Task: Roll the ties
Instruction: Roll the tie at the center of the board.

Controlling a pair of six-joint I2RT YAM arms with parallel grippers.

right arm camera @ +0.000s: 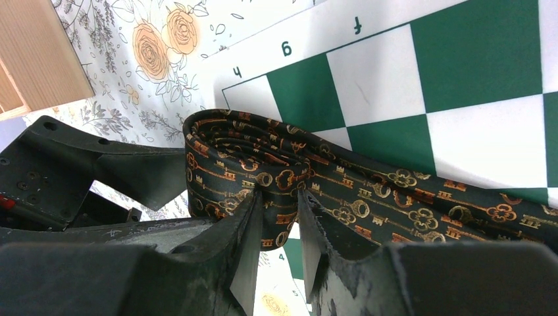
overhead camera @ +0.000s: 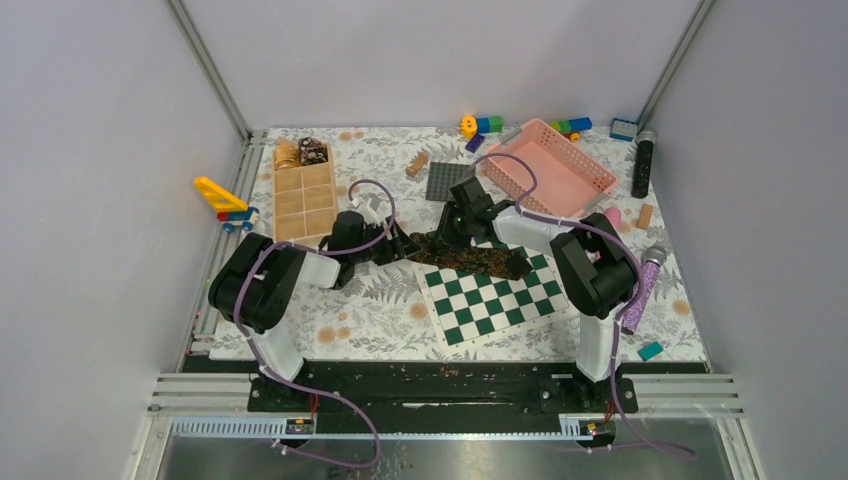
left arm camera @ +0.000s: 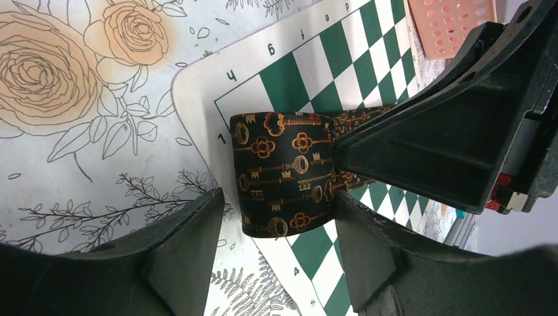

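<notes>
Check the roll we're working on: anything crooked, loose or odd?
Nothing serious. The coil of the dark key-patterned cloth tie looks squashed oval rather than round, sitting on the green-and-white chessboard mat, pinched by the right gripper; layer edges look even.

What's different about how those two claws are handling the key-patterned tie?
The left gripper is open wide, straddling the rolled end of the tie; the right gripper is shut, pinching cloth of that roll. The left gripper reaches in from the roll's left, the right gripper from its right. Both meet at the same roll.
</notes>
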